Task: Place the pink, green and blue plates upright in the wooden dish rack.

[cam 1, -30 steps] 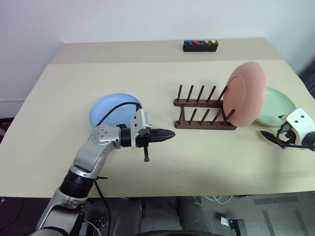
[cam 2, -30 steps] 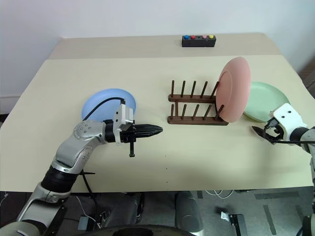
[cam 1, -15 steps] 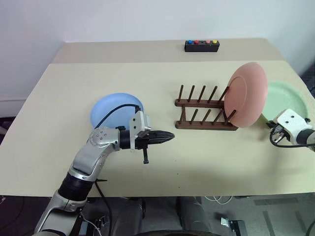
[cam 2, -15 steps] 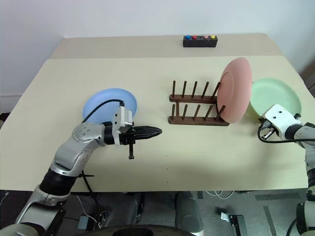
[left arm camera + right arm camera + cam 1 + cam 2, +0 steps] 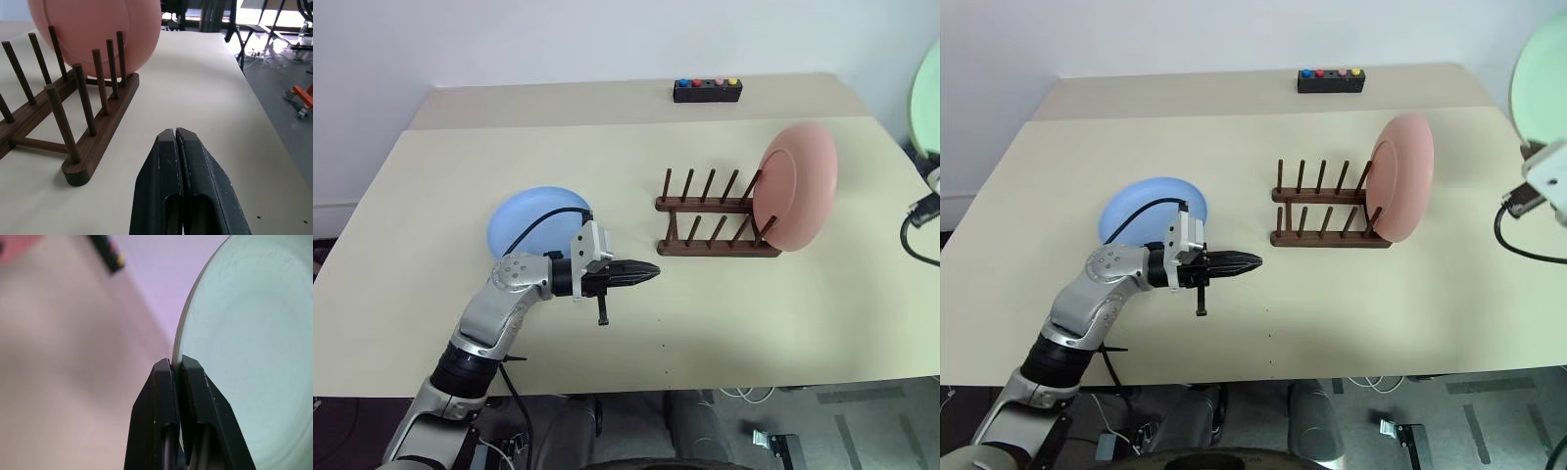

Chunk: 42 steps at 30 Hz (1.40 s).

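The pink plate stands upright at the right end of the wooden dish rack. The blue plate lies flat on the table, left of the rack. My left gripper hovers shut and empty in front of the blue plate, pointing towards the rack. In the left wrist view its fingertips are pressed together, close to the rack's near end. The green plate is lifted off the table at the far right, tilted on edge. My right gripper is shut on the green plate's rim.
A small black box with coloured buttons sits at the back of the table. The rack's slots left of the pink plate hold nothing. A black cable hangs from my right wrist over the table's right edge.
My right gripper shut on the green plate's rim and lifted it from the table up towards the right edge of the view. The left arm stayed still.
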Each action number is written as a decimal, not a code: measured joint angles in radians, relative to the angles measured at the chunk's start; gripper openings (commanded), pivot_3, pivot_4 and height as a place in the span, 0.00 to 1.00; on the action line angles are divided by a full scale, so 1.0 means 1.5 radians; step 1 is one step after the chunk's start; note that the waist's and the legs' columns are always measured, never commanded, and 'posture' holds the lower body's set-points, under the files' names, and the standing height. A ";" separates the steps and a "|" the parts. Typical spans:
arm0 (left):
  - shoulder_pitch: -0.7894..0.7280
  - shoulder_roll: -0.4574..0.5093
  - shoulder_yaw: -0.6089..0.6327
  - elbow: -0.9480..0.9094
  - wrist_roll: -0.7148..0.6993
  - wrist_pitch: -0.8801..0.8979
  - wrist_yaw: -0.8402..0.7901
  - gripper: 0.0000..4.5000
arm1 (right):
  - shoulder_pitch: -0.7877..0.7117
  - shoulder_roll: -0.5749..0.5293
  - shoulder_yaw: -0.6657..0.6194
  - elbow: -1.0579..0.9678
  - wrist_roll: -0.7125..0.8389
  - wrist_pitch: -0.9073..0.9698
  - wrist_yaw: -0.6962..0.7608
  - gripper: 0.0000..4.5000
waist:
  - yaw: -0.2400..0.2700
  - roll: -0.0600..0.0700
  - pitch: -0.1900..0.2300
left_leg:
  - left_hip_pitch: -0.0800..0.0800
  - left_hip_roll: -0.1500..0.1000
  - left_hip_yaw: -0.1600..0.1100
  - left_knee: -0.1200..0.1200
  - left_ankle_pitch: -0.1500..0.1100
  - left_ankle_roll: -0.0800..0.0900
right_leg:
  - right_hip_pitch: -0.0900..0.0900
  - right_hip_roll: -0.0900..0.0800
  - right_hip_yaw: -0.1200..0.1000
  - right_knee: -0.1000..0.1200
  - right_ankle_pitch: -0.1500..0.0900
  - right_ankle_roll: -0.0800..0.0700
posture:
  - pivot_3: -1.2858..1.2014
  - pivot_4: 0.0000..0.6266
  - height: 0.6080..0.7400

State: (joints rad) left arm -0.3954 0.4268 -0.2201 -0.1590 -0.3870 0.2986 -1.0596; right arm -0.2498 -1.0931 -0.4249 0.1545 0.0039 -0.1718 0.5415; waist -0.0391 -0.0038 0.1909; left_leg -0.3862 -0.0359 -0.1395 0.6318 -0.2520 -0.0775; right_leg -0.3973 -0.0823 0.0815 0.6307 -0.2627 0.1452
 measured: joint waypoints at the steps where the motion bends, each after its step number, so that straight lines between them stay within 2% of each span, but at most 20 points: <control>1: -0.003 0.000 0.000 0.004 0.001 -0.003 -0.001 0.00 | -0.014 0.000 0.000 -0.022 0.009 0.005 0.005 0.01 | 0.000 0.000 0.000 | 0.000 0.000 0.000 0.000 0.000 0.000 | 0.000 0.000 0.000 0.000 0.000 0.000 | 0.52 0.24 1.00; 6: -0.007 0.002 0.003 0.025 0.004 -0.017 -0.001 0.00 | -0.084 0.011 0.018 -0.152 0.122 0.063 0.065 0.01 | -0.003 0.000 0.000 | 0.000 0.000 0.000 -0.001 0.000 0.000 | 0.000 0.000 0.000 0.000 0.000 0.000 | 0.52 0.24 1.00; 15: 0.009 0.030 0.030 0.026 0.005 -0.028 0.013 0.00 | -0.175 0.111 0.084 -0.360 0.459 0.291 0.128 0.01 | 0.003 -0.001 0.000 | -0.001 0.000 -0.001 0.000 0.000 0.000 | 0.000 0.000 -0.001 0.000 0.000 0.000 | 0.52 0.24 1.00; 20: 0.020 0.031 0.031 0.021 0.004 -0.027 0.016 0.00 | -0.172 0.133 0.081 -0.396 0.635 0.416 0.127 0.01 | 0.012 -0.001 0.000 | -0.001 0.000 -0.001 0.000 0.000 0.000 | -0.001 0.000 -0.001 0.000 0.000 0.000 | 0.52 0.24 1.00; 25: 0.023 0.032 0.032 0.010 0.004 -0.027 0.021 0.00 | -0.118 0.173 0.061 -0.393 0.765 0.505 0.103 0.01 | 0.017 -0.001 0.000 | -0.001 0.000 -0.001 0.000 0.000 0.000 | 0.000 0.000 -0.001 0.000 0.000 0.000 | 0.52 0.24 1.00; 30: 0.026 0.032 0.032 0.001 0.003 -0.021 0.023 0.00 | -0.089 0.216 0.032 -0.348 0.841 0.550 0.054 0.01 | 0.017 -0.001 0.000 | -0.001 0.000 -0.001 0.000 0.000 0.000 | -0.001 0.000 -0.001 0.000 0.000 0.000 | 0.52 0.24 1.00; 42: 0.025 0.032 0.032 0.000 0.003 -0.013 0.020 0.00 | -0.042 0.245 0.013 -0.311 0.842 0.564 0.035 0.01 | 0.016 -0.001 0.000 | -0.001 0.000 -0.001 0.000 0.000 0.000 | -0.001 0.000 -0.001 0.000 0.000 0.000 | 0.52 0.24 1.00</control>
State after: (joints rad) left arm -0.3580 0.4754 -0.1728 -0.1595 -0.3824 0.2787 -1.0294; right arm -0.3128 -0.7249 -0.4048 -0.3124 1.2667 0.6734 0.5937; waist -0.0155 -0.0049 0.1913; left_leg -0.3882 -0.0356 -0.1414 0.6316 -0.2521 -0.0773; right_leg -0.3989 -0.0822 0.0804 0.6307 -0.2625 0.1449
